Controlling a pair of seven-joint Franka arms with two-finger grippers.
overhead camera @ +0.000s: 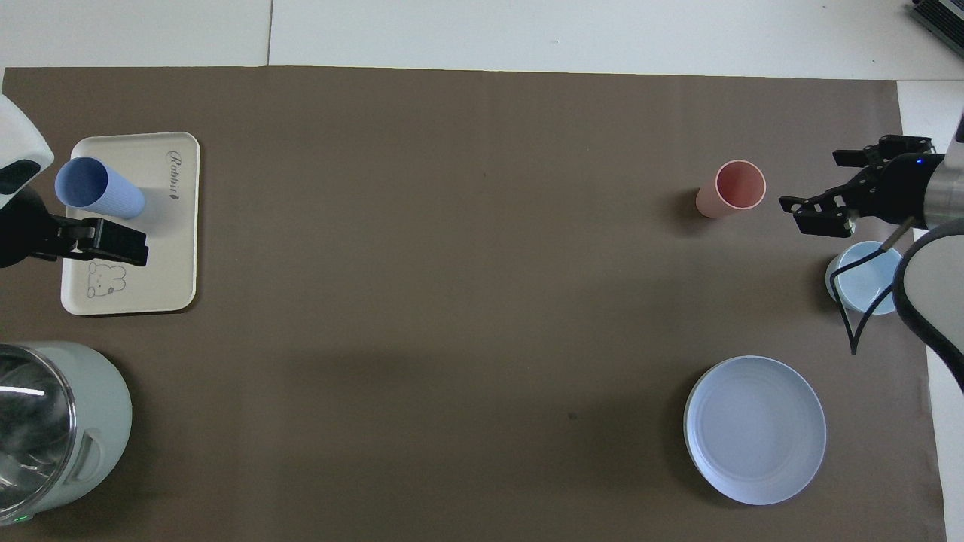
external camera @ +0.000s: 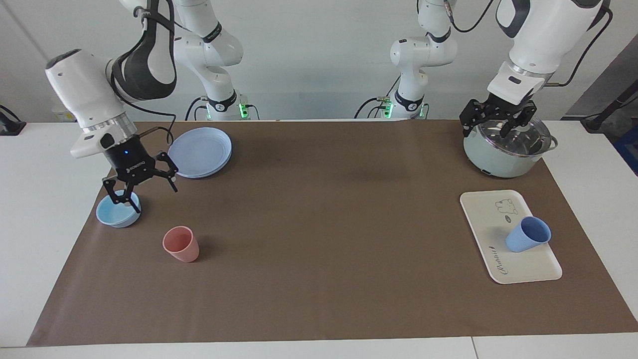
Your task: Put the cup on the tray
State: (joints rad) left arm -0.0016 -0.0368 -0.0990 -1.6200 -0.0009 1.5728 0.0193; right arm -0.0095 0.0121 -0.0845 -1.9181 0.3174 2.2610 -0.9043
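The cup (external camera: pixel 528 234) stood on the tray (external camera: pixel 528 269), upright, at the left arm's end of the surface (external camera: pixel 319 279). On the tray it occupied the part farther from the robots than the cartoon animal print. No gripper touched it.

The left gripper (external camera: pixel 496 125) was raised near the tray, not over the lidded pot (external camera: pixel 503 159) — the pot sat nearer to the robots than the tray. Its fingers were spread apart and held nothing.

The right gripper (external camera: pixel 140 192) was raised near the pink cup, farther from the robots than the light-blue bowl (external camera: pixel 115 213) at the right arm's end of the surface. Its fingers were likewise spread apart and empty.

The pink cup (external camera: pixel 181 244) stood upright and untouched, farther from the robots than the bowl. The round blue plate (external camera: pixel 200 152) lay nearer to the robots than both the bowl and the pink cup.

In the overhead view the cup (overhead camera: pixel 98 188) showed its open mouth toward the table's edge at the left arm's end — its base rested on the tray (overhead camera: pixel 169 248).
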